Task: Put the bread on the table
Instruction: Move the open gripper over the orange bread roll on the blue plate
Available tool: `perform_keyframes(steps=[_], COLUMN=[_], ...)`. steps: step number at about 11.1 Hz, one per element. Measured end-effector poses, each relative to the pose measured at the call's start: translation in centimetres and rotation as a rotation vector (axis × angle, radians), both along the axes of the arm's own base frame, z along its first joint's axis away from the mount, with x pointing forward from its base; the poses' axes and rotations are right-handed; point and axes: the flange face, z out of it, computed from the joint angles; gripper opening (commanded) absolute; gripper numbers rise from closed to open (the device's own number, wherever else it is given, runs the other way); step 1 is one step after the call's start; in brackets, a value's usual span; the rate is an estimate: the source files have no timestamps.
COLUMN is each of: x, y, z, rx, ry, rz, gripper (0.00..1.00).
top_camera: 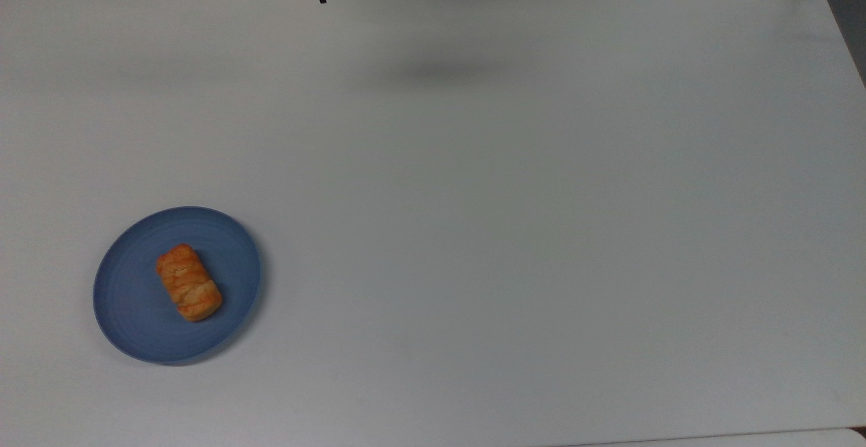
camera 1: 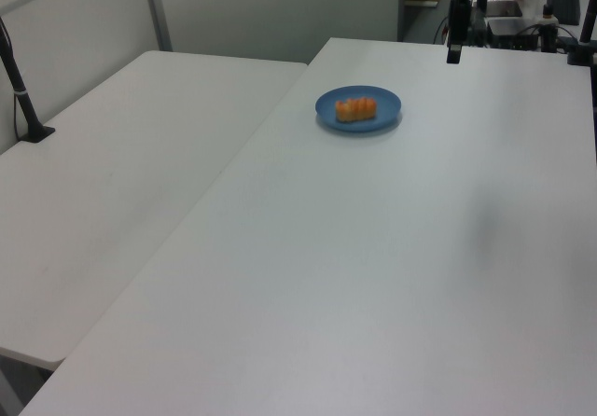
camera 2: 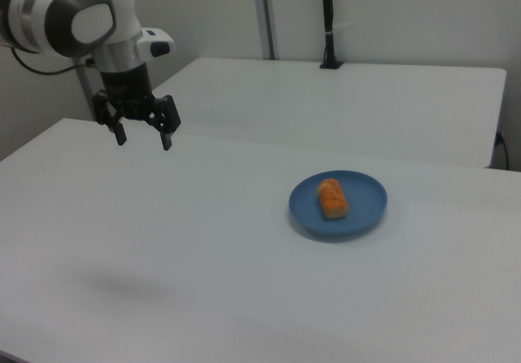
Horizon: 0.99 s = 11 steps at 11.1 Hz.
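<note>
We see the gripper (camera 2: 143, 135) hanging above the white worktop (camera 2: 203, 249) with its fingers (camera 2: 166, 139) spread wide and nothing between them. It is well apart from the bread (camera 2: 332, 198), which lies on the blue plate (camera 2: 362, 215). In the top view, the bread (top_camera: 189, 282) sits near the plate's (top_camera: 128, 305) middle, toward the top view's lower left.

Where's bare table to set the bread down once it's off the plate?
Nearly everywhere: the table is bare from the plate to the top view's right edge, and below the gripper. The bread sits on the plate, the sole occupied spot.
</note>
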Motion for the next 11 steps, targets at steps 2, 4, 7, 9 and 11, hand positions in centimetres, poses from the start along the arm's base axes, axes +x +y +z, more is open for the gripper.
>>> perform_keyframes(steps=[2,4,7,9,11], x=[1.2,3.4,8.8,12.3,15.0], y=[-1.9,-4.0,-7.0,-9.5,-12.1], z=[-0.8,-1.9,-2.8,-3.8,-5.9], rx=[-0.005,-0.014,-0.036,-0.054,-0.055], ry=[-0.002,-0.004,-0.046,-0.118,-0.232], rz=[0.057,0.103,0.082,0.094,0.055], gripper=[1.00,1.00,1.00,1.00,1.00])
